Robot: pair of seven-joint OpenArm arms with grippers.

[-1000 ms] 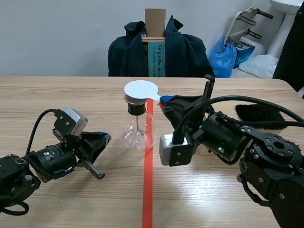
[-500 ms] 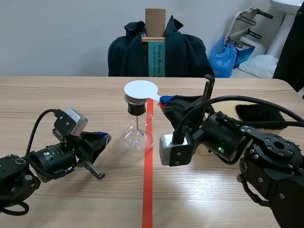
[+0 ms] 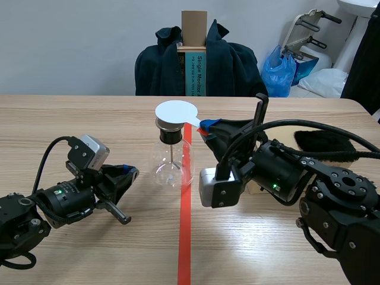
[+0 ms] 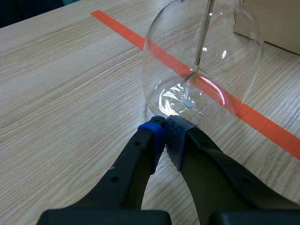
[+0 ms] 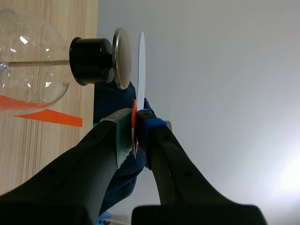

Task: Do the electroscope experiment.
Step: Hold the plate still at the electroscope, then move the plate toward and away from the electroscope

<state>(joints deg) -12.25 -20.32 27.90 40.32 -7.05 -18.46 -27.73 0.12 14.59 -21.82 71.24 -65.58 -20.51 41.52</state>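
The electroscope (image 3: pixel 172 160) is a clear glass flask with a black stopper, a metal top plate and a thin rod inside, and it stands on the orange tape line. My right gripper (image 3: pixel 205 126) is shut on the handle of a white round paddle (image 3: pixel 175 111), which hovers flat just over the top plate. In the right wrist view the paddle (image 5: pixel 141 61) shows edge-on, a small gap from the plate (image 5: pixel 121 58), with the gripper (image 5: pixel 135 125) clamped on its red handle. My left gripper (image 4: pixel 165 125) is shut on nothing, its tips at the foot of the flask (image 4: pixel 201 61).
A black fur cloth (image 3: pixel 326 142) lies at the right behind my right arm. A pale block (image 3: pixel 259 187) sits under that arm. Beyond the table's far edge is a chair draped with a dark jacket (image 3: pixel 225 59). The tape line (image 3: pixel 185 237) runs toward me.
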